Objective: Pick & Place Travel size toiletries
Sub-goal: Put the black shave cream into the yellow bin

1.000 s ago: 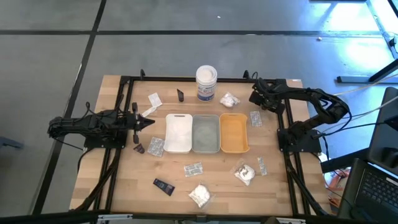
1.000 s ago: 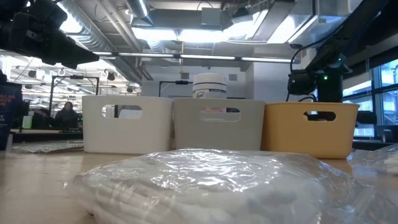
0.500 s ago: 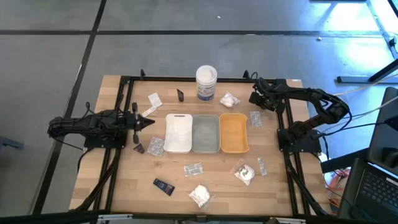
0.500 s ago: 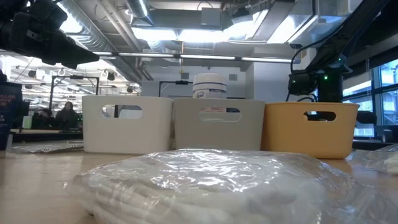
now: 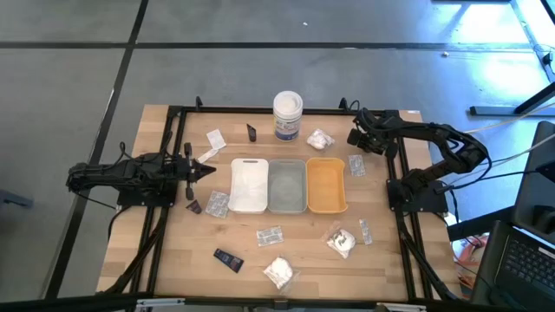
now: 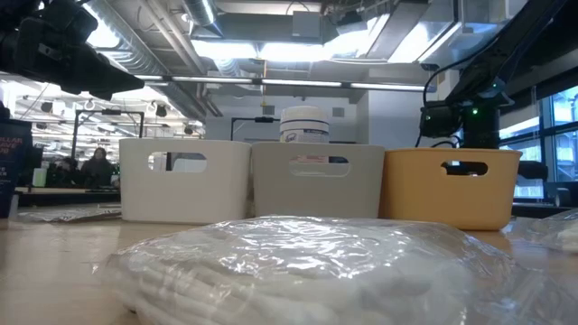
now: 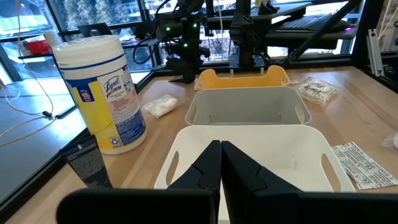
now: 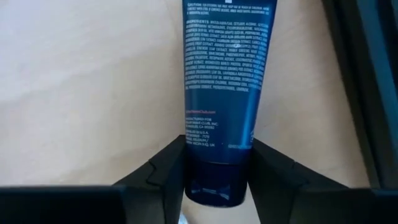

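Right wrist view: my right pincer [image 8: 217,168] is clamped on the cap end of a dark blue tube [image 8: 224,74], one finger against each side. The tube lies flat on the bare wood, its body covered in fine white print and pointing away from me.

In the high view, this pincer [image 5: 357,137] sits at about 2 o'clock from the table's middle, at the far right corner. Just beside it lie a white wrapped bundle [image 5: 320,139] and a printed sachet [image 5: 356,165].

Next come the three trays in a row at the middle: orange tray [image 5: 326,186], grey tray [image 5: 287,186] and white tray [image 5: 248,186]. Each shows only its bare floor. At 12 o'clock beyond them stands the tall white tub [image 5: 288,115], with a small black tube [image 5: 251,132] near it.

Toward 6 o'clock lie more sachets [image 5: 270,235], another black tube [image 5: 229,259] and two more wrapped bundles [image 5: 278,271].

Farthest off, at 9 o'clock, my left pincer [image 5: 208,170] waits with its fingers pressed together, holding nothing.
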`<action>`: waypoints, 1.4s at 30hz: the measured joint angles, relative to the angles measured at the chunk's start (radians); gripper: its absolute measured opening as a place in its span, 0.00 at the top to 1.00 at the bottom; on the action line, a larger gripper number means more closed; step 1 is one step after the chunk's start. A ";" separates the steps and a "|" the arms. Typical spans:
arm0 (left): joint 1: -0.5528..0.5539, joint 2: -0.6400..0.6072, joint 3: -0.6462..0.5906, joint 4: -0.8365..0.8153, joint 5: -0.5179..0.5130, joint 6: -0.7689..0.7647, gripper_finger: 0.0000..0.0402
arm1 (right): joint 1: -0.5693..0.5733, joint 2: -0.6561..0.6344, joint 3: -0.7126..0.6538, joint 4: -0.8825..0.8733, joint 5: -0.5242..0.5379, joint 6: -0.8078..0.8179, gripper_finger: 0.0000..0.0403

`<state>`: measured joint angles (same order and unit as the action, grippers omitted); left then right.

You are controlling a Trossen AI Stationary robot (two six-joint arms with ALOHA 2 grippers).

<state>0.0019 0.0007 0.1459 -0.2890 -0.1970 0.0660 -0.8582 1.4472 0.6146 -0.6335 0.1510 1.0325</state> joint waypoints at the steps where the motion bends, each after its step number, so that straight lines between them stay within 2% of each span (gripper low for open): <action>1: 0.000 0.000 0.000 0.000 0.000 0.000 0.99 | 0.003 -0.009 -0.002 -0.006 -0.011 -0.001 0.63; 7: 0.000 0.000 0.000 0.000 0.000 0.000 0.99 | 0.021 -0.075 -0.006 -0.034 -0.099 -0.021 0.67; 13: 0.000 0.000 0.000 0.000 0.000 0.000 0.99 | 0.056 -0.127 -0.005 -0.042 -0.125 -0.056 0.63; 21: 0.000 0.000 0.000 0.000 0.000 0.000 0.99 | 0.103 -0.240 -0.003 -0.033 -0.114 -0.080 0.67; 26: 0.000 0.000 0.000 0.000 0.000 0.000 0.99 | 0.141 -0.324 -0.001 0.030 -0.147 -0.104 0.63; 32: 0.000 0.000 0.000 0.000 0.001 0.000 0.99 | 0.231 -0.408 0.000 0.156 -0.236 -0.106 0.67; 42: 0.000 0.000 0.000 0.000 0.001 0.000 0.99 | 0.457 -0.465 0.001 0.265 -0.298 -0.073 0.64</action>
<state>0.0017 0.0008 0.1459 -0.2890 -0.1963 0.0658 -0.4012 0.9817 0.6151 -0.3683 -0.1473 0.9599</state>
